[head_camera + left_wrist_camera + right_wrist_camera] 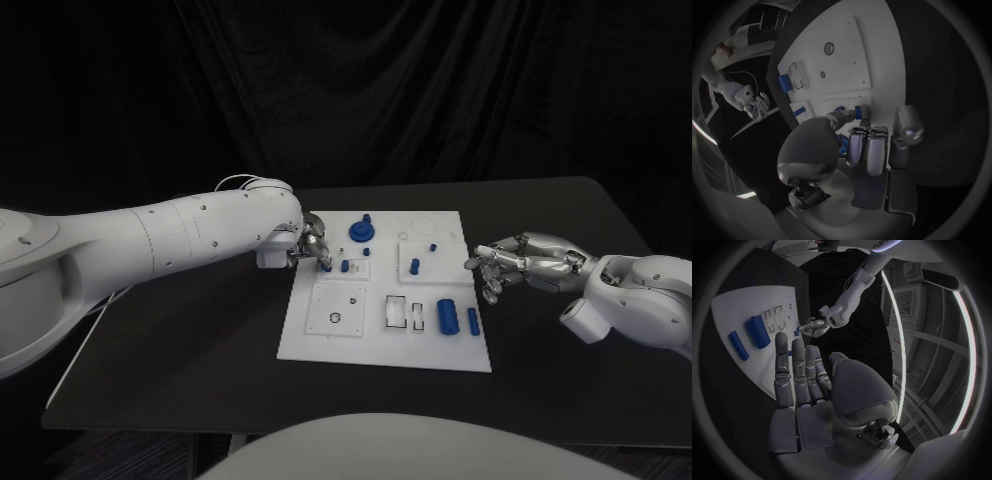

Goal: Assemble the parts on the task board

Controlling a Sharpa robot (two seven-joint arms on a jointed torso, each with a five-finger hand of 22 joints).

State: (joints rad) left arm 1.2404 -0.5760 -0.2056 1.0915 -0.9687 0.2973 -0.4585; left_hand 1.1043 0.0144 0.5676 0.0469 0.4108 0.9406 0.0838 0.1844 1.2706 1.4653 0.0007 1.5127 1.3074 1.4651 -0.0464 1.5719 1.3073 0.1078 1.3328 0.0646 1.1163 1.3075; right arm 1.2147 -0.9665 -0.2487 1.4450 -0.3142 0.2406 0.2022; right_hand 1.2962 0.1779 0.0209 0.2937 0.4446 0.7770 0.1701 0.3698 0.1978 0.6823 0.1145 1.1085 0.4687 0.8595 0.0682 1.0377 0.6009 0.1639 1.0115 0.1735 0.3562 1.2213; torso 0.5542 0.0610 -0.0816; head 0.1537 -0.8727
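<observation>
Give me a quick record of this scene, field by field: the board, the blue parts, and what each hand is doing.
surface: black table
task board: white plate lying flat in the middle of the table
parts: several blue pieces on the board, among them a large blue cylinder with a thinner blue rod beside it
left hand: at the board's left edge, fingertips gripping a small blue part
right hand: beside the board's right edge, fingers apart, holding nothing

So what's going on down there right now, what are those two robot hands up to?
Left robot hand pinching a small blue part at the task board's left edge. Right robot hand open, beside the board's right edge. Nothing in the way.
</observation>
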